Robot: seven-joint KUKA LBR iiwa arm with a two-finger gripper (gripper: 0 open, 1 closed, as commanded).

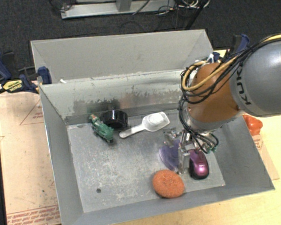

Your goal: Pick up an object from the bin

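My gripper (180, 144) hangs low over the bin's right half, under the orange wrist cover. Directly beneath and to its left lies a pale purple see-through piece (168, 156). A glossy magenta, mouse-shaped thing (198, 167) rests just to the gripper's lower right. An orange, rough round ball (169, 184) sits near the front wall, below the gripper. Whether anything is held is hidden.
A white plastic scoop (148, 123) lies in the middle toward the back. Farther left, a black round roll (115, 119) and a small green toy (102, 129) sit by the back wall. The arm and its cables cover the bin's right rear corner.
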